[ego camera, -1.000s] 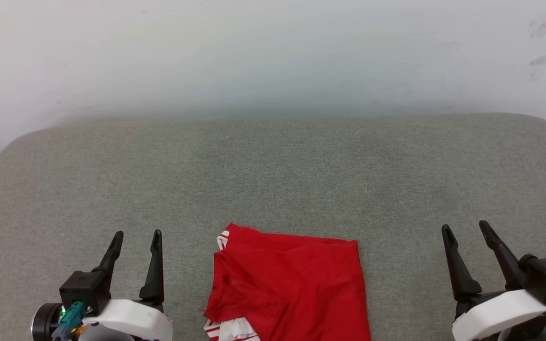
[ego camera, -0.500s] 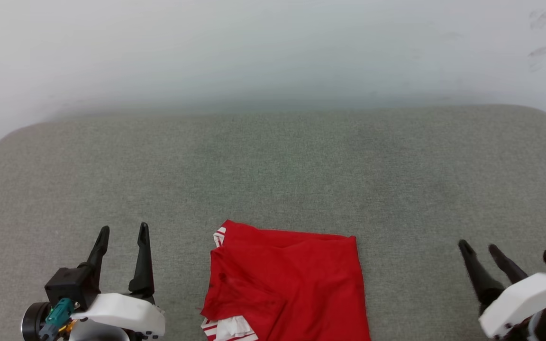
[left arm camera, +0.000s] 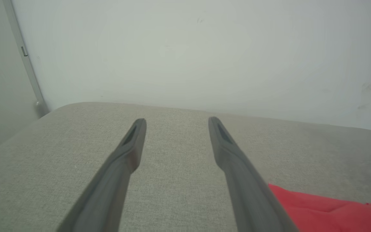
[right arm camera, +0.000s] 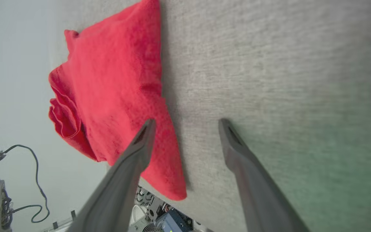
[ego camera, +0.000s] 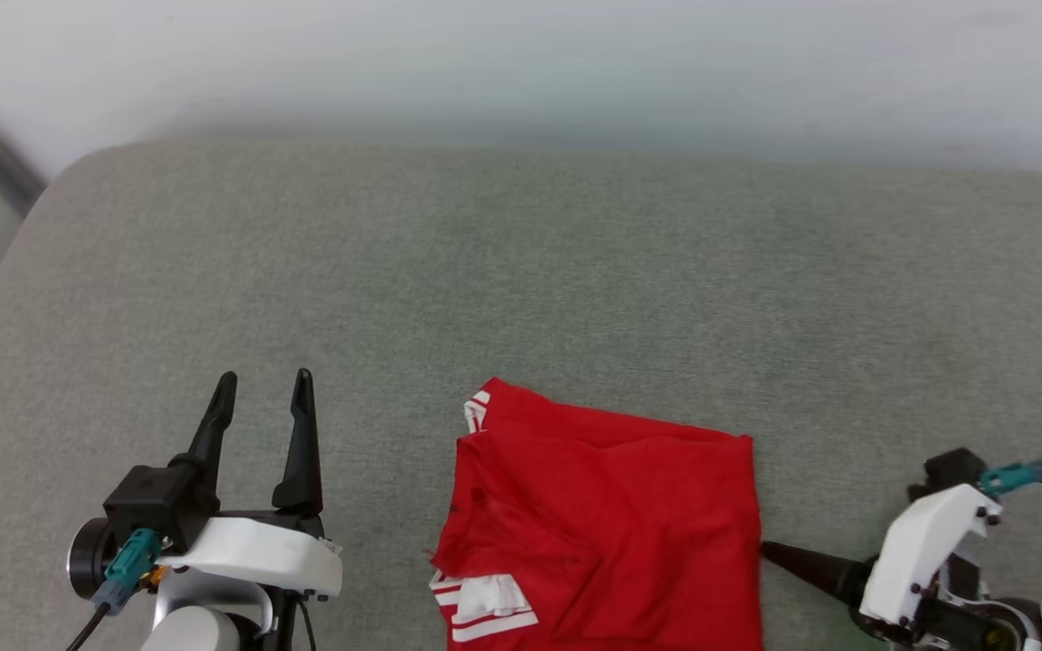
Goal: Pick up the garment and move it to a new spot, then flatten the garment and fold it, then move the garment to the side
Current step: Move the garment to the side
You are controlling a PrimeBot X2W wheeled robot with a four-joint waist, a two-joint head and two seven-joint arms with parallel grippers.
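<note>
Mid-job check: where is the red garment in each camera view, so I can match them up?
Head view: the garment is at lower centre and runs off the bottom edge.
Left wrist view: it is in the bottom right corner, beside the left gripper.
Right wrist view: it runs from upper left to centre, partly behind the right gripper.
Shared landmark: the grey cushion it lies on.

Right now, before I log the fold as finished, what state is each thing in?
garment: folded, plain red side up, striped white sleeve poking out at its near left corner, held by no gripper.
left gripper: open, empty, off the garment's left side, apart from it.
right gripper: open, empty, turned sideways with fingers at the garment's right edge.
grey cushion: bears the garment near its front edge.
</note>
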